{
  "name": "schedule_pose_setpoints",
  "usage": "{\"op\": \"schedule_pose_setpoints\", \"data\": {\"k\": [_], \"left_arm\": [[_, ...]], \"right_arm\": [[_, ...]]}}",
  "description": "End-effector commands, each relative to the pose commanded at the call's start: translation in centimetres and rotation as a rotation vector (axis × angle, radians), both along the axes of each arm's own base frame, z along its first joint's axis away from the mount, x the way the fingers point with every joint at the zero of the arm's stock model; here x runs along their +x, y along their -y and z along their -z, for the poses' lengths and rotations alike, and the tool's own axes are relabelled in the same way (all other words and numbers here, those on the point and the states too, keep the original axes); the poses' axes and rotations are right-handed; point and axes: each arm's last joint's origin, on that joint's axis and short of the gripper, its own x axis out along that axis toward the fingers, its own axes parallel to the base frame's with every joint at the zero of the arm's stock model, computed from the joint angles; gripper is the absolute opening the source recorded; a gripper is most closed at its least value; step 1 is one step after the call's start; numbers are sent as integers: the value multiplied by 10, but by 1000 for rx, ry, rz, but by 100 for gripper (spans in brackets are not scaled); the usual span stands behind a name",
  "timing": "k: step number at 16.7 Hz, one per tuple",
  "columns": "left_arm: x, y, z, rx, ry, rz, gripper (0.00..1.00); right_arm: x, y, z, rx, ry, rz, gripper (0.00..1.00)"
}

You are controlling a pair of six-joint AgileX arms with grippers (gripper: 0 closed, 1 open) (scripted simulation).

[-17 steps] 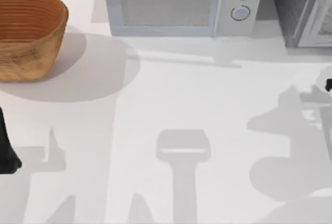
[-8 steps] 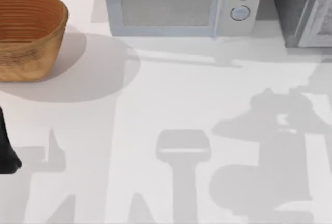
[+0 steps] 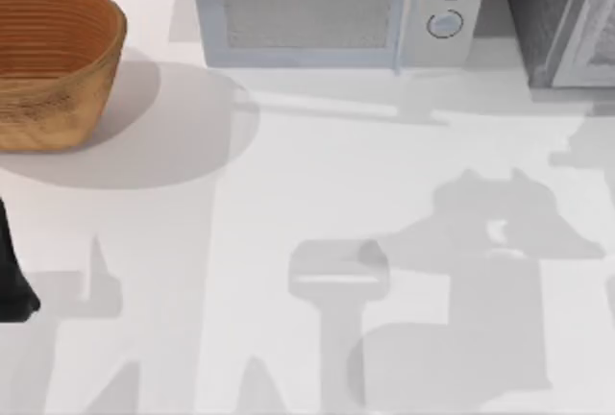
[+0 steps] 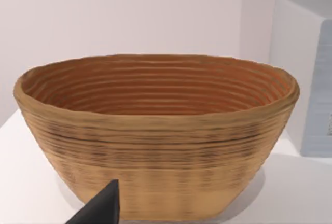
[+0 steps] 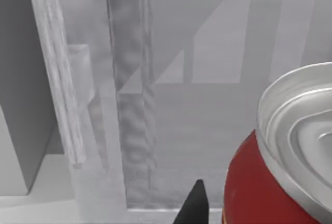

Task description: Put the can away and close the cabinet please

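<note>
The red can (image 5: 270, 182) with a silver top is close up in the right wrist view, held off the table. My right gripper (image 5: 244, 211) is shut on it, and one dark fingertip (image 5: 195, 203) shows beside the can. Behind the can is the grey cabinet (image 5: 207, 105), its shelf space open and a pale door edge (image 5: 54, 79) standing to one side. In the top view the cabinet (image 3: 562, 21) stands at the back right corner. My left arm (image 3: 12, 285) is parked at the table's left edge, facing the basket.
A woven brown basket (image 3: 53, 64) sits at the back left, and the left wrist view shows the basket (image 4: 155, 130) too. A pale microwave (image 3: 332, 12) stands at the back centre. The right arm's shadow (image 3: 480, 271) lies across the white table's right half.
The right arm's shadow has slid left across the table. The bit of the right gripper seen at the right edge one second ago has left the top view. The left arm has not moved.
</note>
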Motion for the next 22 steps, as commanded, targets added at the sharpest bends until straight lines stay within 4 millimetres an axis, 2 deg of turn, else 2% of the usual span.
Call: {"op": "schedule_pose_setpoints", "data": {"k": [4,9,15,22], "left_arm": [[0,0,0,0,0,0,100],[0,0,0,0,0,0,100],[0,0,0,0,0,0,100],[0,0,0,0,0,0,100]], "right_arm": [[0,0,2,2,-6,1,0],[-13,-3,-27,-9,97,0,0],[-60,-10,-43,-11,128,-1,0],[-127,-18,-32,-11,149,-3,0]]}}
